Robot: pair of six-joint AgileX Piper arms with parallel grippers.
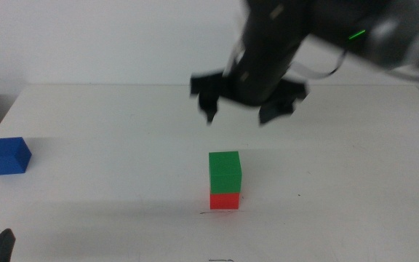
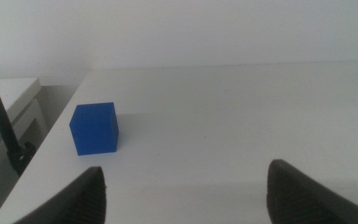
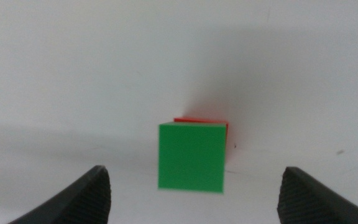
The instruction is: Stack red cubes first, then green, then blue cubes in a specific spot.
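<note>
Green over red: the small matte green cube (image 1: 224, 172) sits squarely on the small matte red cube (image 1: 224, 200), and that stack serves as the landmark on the white tabletop (image 1: 108, 124). A thin dark scribbled line (image 1: 211, 212) lies at the stack's base. The right gripper (image 1: 246, 109) hovers above the stack, apart from it, jaws spread wide and holding nothing. The small matte dark-blue cube (image 1: 9, 156) rests well left of the stack. The left gripper (image 2: 185, 193) waits near that blue cube, jaws likewise spread.

One cube (image 1: 224, 171) sits atop another (image 1: 224, 200), third cube (image 1: 9, 156) far left.
</note>
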